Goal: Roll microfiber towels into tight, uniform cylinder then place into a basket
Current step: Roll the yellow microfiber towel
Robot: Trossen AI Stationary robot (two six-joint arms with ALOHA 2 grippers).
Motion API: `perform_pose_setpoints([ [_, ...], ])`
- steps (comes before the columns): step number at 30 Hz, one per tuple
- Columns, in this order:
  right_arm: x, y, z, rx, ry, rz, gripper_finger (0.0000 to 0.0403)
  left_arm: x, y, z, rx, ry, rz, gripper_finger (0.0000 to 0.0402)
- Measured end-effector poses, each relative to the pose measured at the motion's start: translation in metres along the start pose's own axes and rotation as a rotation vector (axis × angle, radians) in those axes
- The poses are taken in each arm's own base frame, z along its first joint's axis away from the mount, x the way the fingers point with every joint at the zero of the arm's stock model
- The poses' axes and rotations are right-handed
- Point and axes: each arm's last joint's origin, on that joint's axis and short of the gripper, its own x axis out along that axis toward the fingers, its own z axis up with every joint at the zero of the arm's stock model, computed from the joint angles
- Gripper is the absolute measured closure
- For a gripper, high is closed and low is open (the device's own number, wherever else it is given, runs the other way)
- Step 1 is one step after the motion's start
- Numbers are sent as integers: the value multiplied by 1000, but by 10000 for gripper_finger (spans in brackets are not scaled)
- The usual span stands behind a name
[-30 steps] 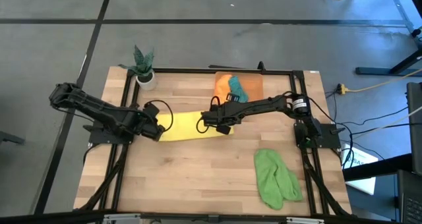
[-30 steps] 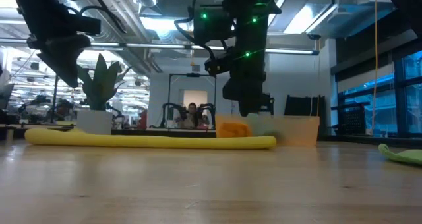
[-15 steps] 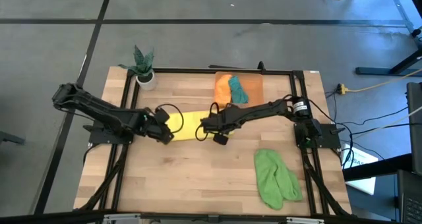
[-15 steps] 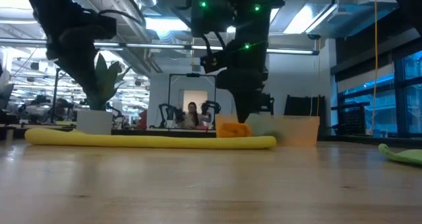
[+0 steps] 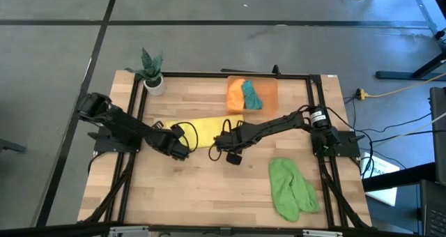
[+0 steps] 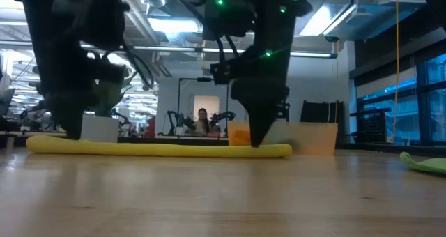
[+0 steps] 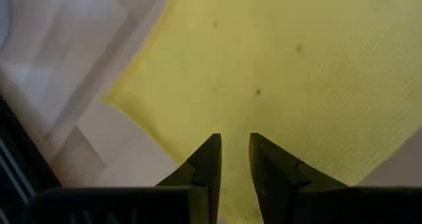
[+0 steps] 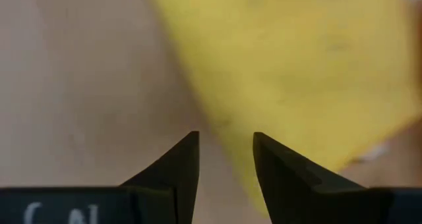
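Yellow towel (image 5: 207,130) lies flat at frame centre, apparently folded. Left gripper (image 5: 180,152) and right gripper (image 5: 220,152) sit at its lower edge, fingers parted, gripping nothing. Basket (image 5: 268,88) upper centre.

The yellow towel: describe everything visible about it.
The yellow towel is a soft, finely textured cloth lying flat as a long, low band on the wooden table, in front of the orange basket. The left tool sits at its left end, the right tool at its right end, both with fingers parted over its near edge. It is not yet rolled.
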Motion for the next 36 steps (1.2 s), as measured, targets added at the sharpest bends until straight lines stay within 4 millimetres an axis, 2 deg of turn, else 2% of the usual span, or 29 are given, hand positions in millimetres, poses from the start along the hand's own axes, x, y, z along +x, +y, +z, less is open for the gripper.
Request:
perform_pose_setpoints([
  [7,11,3,-11,15,29,0,260,10,-8,-6,28,125,-6,332],
  [13,12,-2,-9,15,-3,-87,260,6,-13,-14,24,177,-42,335],
  [19,15,-16,-4,46,-12,-128,260,-1,-20,-28,17,228,-89,332],
  [25,18,-28,5,70,-59,-162,260,-9,-32,-41,17,248,-180,337],
  [36,20,-34,18,48,-152,-114,260,-25,-61,-60,14,182,-434,333],
])
